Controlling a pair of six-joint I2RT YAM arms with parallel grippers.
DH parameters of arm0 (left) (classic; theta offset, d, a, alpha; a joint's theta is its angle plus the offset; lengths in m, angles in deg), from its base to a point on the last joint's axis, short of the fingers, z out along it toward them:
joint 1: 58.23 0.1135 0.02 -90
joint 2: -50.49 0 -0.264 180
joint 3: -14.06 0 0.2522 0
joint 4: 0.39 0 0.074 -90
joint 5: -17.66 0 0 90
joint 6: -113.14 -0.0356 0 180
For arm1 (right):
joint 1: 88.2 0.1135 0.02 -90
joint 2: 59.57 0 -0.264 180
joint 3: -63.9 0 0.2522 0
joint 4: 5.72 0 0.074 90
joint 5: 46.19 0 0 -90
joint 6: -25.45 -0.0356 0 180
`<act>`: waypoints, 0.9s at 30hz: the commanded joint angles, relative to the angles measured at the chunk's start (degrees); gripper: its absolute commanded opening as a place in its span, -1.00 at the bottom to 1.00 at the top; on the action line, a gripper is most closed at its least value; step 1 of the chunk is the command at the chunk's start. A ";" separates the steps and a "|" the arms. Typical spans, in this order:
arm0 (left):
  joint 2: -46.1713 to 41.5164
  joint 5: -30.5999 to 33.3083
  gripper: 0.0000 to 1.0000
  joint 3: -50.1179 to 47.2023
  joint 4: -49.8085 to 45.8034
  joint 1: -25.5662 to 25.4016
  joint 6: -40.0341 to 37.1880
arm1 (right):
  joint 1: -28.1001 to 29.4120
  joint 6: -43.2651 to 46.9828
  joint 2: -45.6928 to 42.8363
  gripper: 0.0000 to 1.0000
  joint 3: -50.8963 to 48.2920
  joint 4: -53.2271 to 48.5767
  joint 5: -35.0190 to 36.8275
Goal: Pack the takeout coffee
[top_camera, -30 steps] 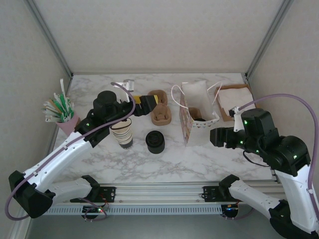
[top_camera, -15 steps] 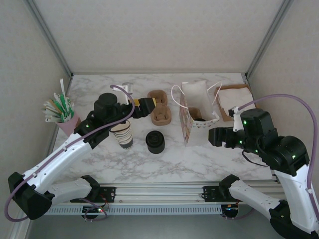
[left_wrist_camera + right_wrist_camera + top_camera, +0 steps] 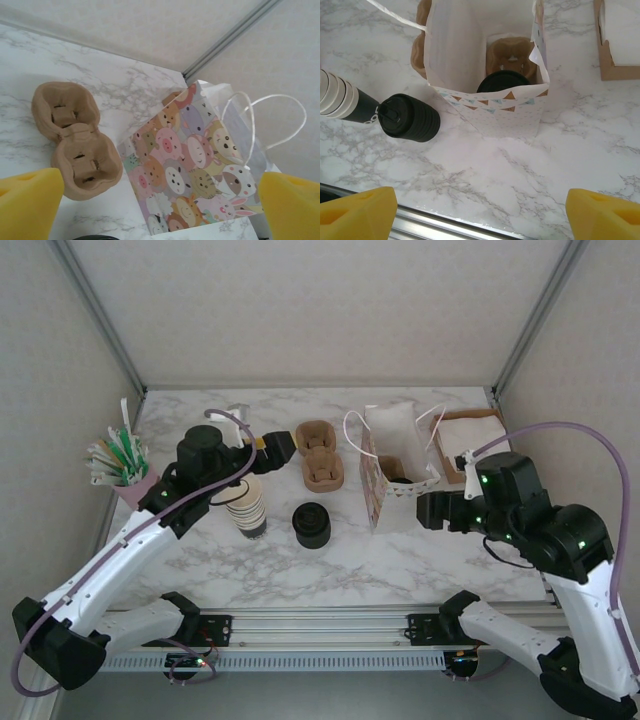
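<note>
Marble-patterned worktop (image 3: 330, 570) lies between pale walls, with a paper bag (image 3: 374, 490) standing upright right of centre. Its mouth is open, its white cord handles are loose, and cartoon animals cover one side (image 3: 185, 175). The takeout coffee (image 3: 504, 81) is inside the bag. From the right wrist, only its round black lid shows above the bag's near wall, with a brown cardboard tray (image 3: 512, 50) behind it in the bag. From above, the lid (image 3: 400, 479) is a dark spot in the bag's mouth.

A second, empty two-cup cardboard carrier (image 3: 321, 455) lies on the worktop left of the bag. Nearer the arms are a lone stack of black lids (image 3: 311, 525) and, beside it to the left, a stack of cream paper cups (image 3: 245, 505). A pink pot of straws (image 3: 125, 468) is at the far left, and a brown napkin box (image 3: 470, 440) at the far right.

The left jaws stand wide and hold nothing, just left of the empty carrier, with their yellow pads (image 3: 27, 202) at the picture's bottom corners. The right jaws are also wide apart and empty, on the bag's near right side, with their pads (image 3: 357, 212) well clear of it.
</note>
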 commanded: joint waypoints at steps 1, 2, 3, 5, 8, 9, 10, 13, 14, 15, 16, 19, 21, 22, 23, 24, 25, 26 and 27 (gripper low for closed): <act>-0.44 -0.41 0.99 -0.58 -0.33 1.18 -0.06 | 0.52 0.86 1.44 0.76 1.12 0.23 0.58; -0.33 -0.50 0.99 -0.67 -0.26 1.58 -0.06 | 0.44 1.03 1.94 0.76 1.38 0.18 0.47; -0.16 -0.59 0.99 -0.67 -0.27 1.87 -0.06 | 0.49 1.14 2.41 0.75 1.66 0.14 0.24; 0.18 -0.82 0.99 -0.67 -0.21 2.48 -0.15 | 0.50 1.44 3.00 0.76 1.85 0.38 -0.09; 0.56 -1.23 0.99 -0.74 0.18 3.53 -0.19 | 0.52 1.69 3.81 0.75 2.02 0.62 -0.23; 0.72 -1.39 0.99 -0.78 0.25 3.81 -0.15 | 0.46 1.71 4.01 0.76 2.02 0.58 -0.30; 0.94 -1.57 0.99 -0.67 0.40 4.08 -0.15 | 0.47 1.75 3.98 0.75 2.12 0.58 -0.24; 1.42 -1.89 0.99 -0.54 0.57 4.84 -0.19 | 0.47 1.83 4.21 0.76 2.20 0.49 -0.25; 1.60 -1.99 0.99 -0.45 0.57 5.11 -0.21 | 0.47 1.86 4.23 0.76 2.11 0.59 -0.27; 1.74 -2.11 0.99 -0.33 0.53 5.30 -0.24 | 0.47 1.85 4.25 0.76 2.03 0.58 -0.25; 1.87 -2.21 0.99 -0.23 0.64 5.54 -0.23 | 0.49 1.83 4.31 0.76 1.96 0.62 -0.35; 2.31 -2.60 0.99 0.03 0.61 6.10 -0.24 | 0.50 1.95 4.31 0.76 1.74 0.67 -0.30; 2.49 -2.71 0.99 0.04 0.75 6.29 -0.28 | 0.51 1.97 4.31 0.76 1.59 0.75 -0.26; 2.64 -2.77 0.99 0.03 0.77 6.38 -0.29 | 0.44 1.96 4.33 0.75 1.66 0.75 -0.14; 2.74 -2.87 0.99 -0.01 0.79 6.38 -0.32 | 0.48 2.01 4.45 0.76 1.67 0.82 -0.21; 2.84 -2.87 0.99 0.04 0.82 6.47 -0.32 | 0.44 2.09 4.58 0.76 1.67 0.91 -0.30; 2.86 -2.88 0.99 0.04 0.84 6.50 -0.30 | 0.50 2.18 4.68 0.76 1.67 0.93 -0.39; 2.84 -2.86 0.99 -0.05 0.93 6.56 -0.28 | 0.44 2.25 4.83 0.76 1.60 1.01 -0.47; 2.84 -2.88 0.99 -0.13 0.97 6.67 -0.32 | 0.50 2.32 4.94 0.76 1.58 1.02 -0.55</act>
